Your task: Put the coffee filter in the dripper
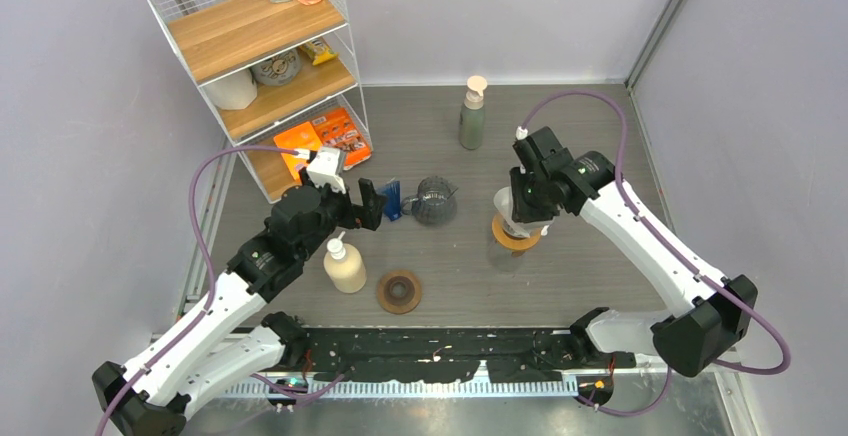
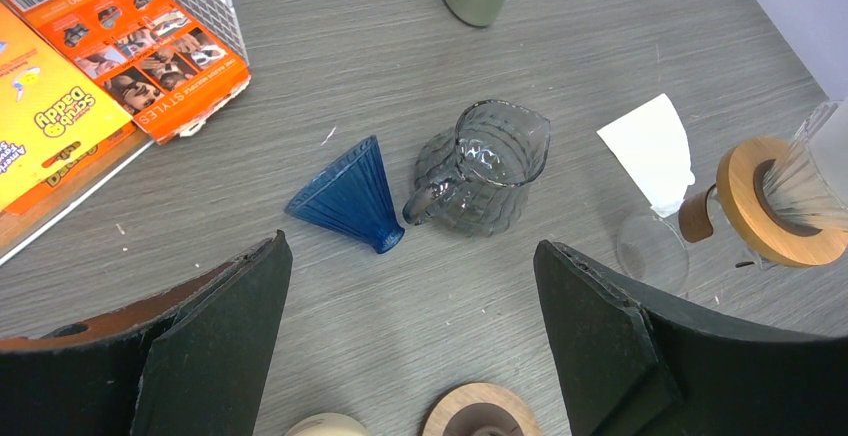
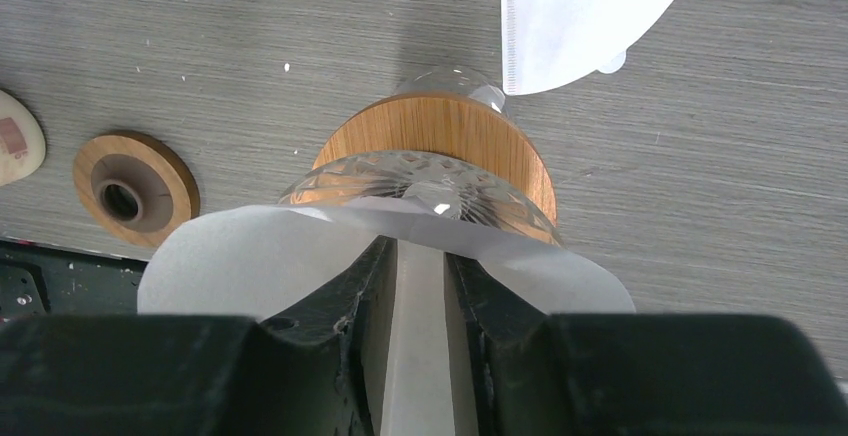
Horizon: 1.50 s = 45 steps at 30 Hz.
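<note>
My right gripper (image 3: 420, 246) is closing on the white paper coffee filter (image 3: 250, 261). The paper fills the narrow gap between the fingers and fans out to both sides. Its front edge lies across the ribbed glass rim of the dripper (image 3: 440, 141), which has a wooden collar and whose mouth faces this gripper. From above, the right gripper (image 1: 522, 208) partly covers the dripper (image 1: 515, 236) and the filter. A second white filter (image 2: 650, 151) stands beside the dripper's base. My left gripper (image 2: 412, 326) hangs open above bare table, holding nothing.
A blue ribbed cone (image 2: 350, 196) lies beside a grey glass pitcher (image 2: 485, 171), just ahead of the left gripper. A cream soap bottle (image 1: 345, 266) and a wooden ring (image 1: 399, 291) sit nearer the front. A green bottle (image 1: 472, 116) stands at the back. A wire shelf (image 1: 250, 56) fills the back left.
</note>
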{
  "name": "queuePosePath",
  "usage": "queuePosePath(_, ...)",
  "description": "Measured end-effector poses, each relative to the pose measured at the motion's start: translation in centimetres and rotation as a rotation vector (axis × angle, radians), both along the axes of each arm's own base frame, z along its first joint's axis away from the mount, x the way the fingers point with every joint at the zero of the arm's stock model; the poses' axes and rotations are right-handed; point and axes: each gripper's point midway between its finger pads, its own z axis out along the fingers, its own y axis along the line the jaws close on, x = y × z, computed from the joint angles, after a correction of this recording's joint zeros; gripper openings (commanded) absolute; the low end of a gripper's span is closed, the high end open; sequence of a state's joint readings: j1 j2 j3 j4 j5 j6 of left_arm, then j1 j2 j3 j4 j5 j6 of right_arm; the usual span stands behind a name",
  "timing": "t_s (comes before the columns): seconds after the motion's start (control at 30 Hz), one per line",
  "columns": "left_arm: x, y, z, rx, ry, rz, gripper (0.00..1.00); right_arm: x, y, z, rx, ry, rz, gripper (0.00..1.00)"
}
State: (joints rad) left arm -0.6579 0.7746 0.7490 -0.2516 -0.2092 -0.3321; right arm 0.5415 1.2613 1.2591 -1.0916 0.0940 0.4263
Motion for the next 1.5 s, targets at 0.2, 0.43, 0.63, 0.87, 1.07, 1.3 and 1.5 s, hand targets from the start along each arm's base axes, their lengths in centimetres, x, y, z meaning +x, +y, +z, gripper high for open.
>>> queuePosePath(0.2, 0.0, 0.0, 0.0, 0.000, 0.000, 0.000, 1.00, -0.1, 0.0, -0.5, -0.003, 0.009, 0.002, 0.29)
queuePosePath(0.43, 0.0, 0.0, 0.0, 0.001, 0.000, 0.001, 1.00, 0.1, 0.2, -1.4, -0.011, 0.029, 0.004, 0.27)
queuePosePath(0.63, 0.1, 0.0, -0.2, 0.005, 0.004, 0.004, 0.99, 0.1, 0.4, -2.3, -0.018, 0.056, 0.008, 0.26)
queuePosePath(0.87, 0.2, 0.0, -0.3, 0.009, 0.008, 0.007, 0.99, 0.1, 0.5, -2.7, -0.016, 0.060, 0.010, 0.26)
queuePosePath(1.07, 0.2, 0.0, -0.3, 0.010, 0.008, 0.007, 1.00, 0.0, 0.5, -3.3, -0.013, 0.068, 0.011, 0.27)
queuePosePath(1.3, 0.2, 0.0, -0.3, 0.010, 0.008, 0.008, 1.00, 0.0, 0.6, -3.4, -0.002, 0.055, 0.005, 0.30)
queuePosePath(1.5, 0.2, 0.0, -0.3, 0.010, 0.008, 0.008, 1.00, 0.0, 0.5, -3.2, 0.001, 0.049, 0.004, 0.34)
